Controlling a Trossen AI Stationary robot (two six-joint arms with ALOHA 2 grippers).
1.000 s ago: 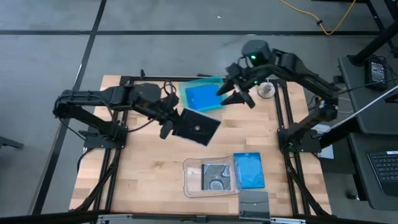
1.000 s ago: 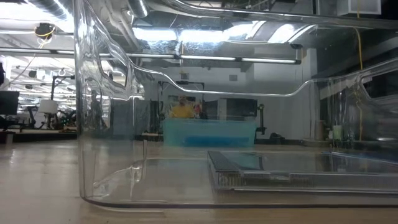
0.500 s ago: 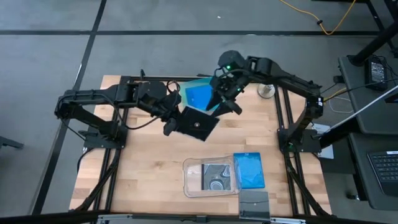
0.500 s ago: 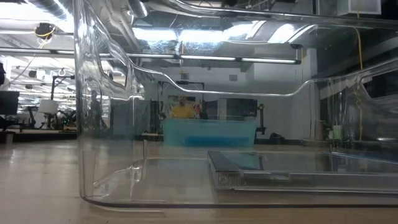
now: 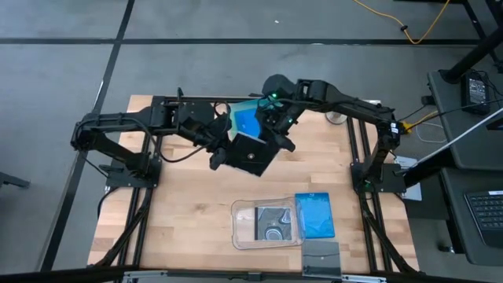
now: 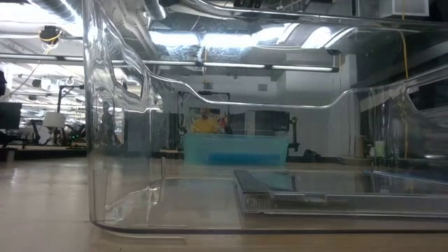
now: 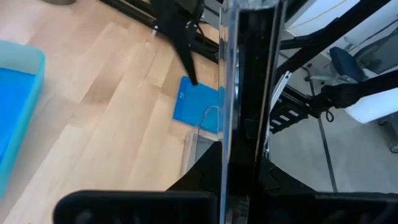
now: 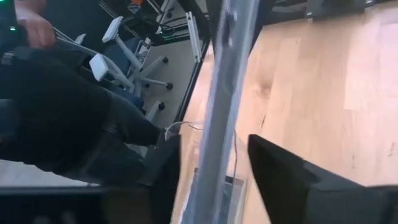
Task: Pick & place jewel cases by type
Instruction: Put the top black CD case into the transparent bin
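A dark grey jewel case [image 5: 253, 157] hangs above the middle of the table, and my left gripper [image 5: 218, 155] is shut on its left side. My right gripper [image 5: 280, 140] is open at the case's far right edge. In the right wrist view that edge [image 8: 224, 93] runs between its two fingers [image 8: 286, 177], and I see no touch. A blue jewel case [image 5: 250, 122] lies in the teal tray [image 5: 266, 102]. Another blue one [image 5: 314, 214] lies flat on the table beside the clear tray [image 5: 242, 228], which holds a dark case with a disc [image 5: 273, 224]. My left gripper pinches the dark case between its two fingers at the case's left edge [image 7: 231, 158]. It comes in from the table's left, slanting down. The case is lifted clear of the table and sticks out past the fingers toward the right; the left wrist view shows it edge-on.
The teal tray stands at the far middle of the table, close behind both grippers. The clear tray and the blue case sit near the front edge; the clear tray's wall [image 6: 112, 140] fills the low view. A small round thing [image 5: 336, 115] stands at the far right.
My right gripper has swung from the teal tray's right side toward the table's left and near edge, sinking and turning, until its fingers stand on either side of the dark case's far right edge. The dark case stays lifted in my left gripper.
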